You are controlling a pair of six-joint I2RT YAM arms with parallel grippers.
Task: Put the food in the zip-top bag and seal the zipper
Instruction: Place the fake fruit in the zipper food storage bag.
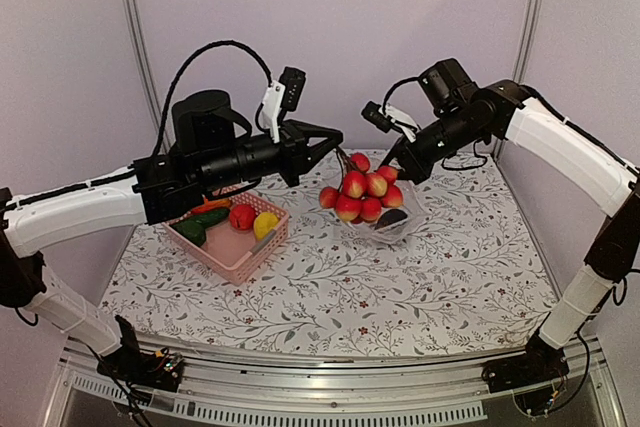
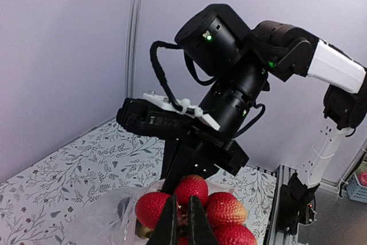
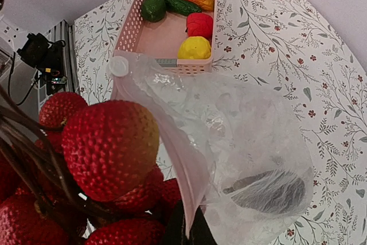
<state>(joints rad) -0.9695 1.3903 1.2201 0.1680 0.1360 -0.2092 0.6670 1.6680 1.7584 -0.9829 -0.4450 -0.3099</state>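
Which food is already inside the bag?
The dark purple eggplant, seen through the bag; the bunch hangs at its mouth, the rest lie in the basket.

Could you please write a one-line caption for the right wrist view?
Right gripper pinches the mouth of the clear bag, eggplant inside, red fruit bunch alongside, pink basket beyond.

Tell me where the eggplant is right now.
The eggplant lies inside the clear bag, at its bottom, right of centre in the top view, just right of the bunch of red balls.
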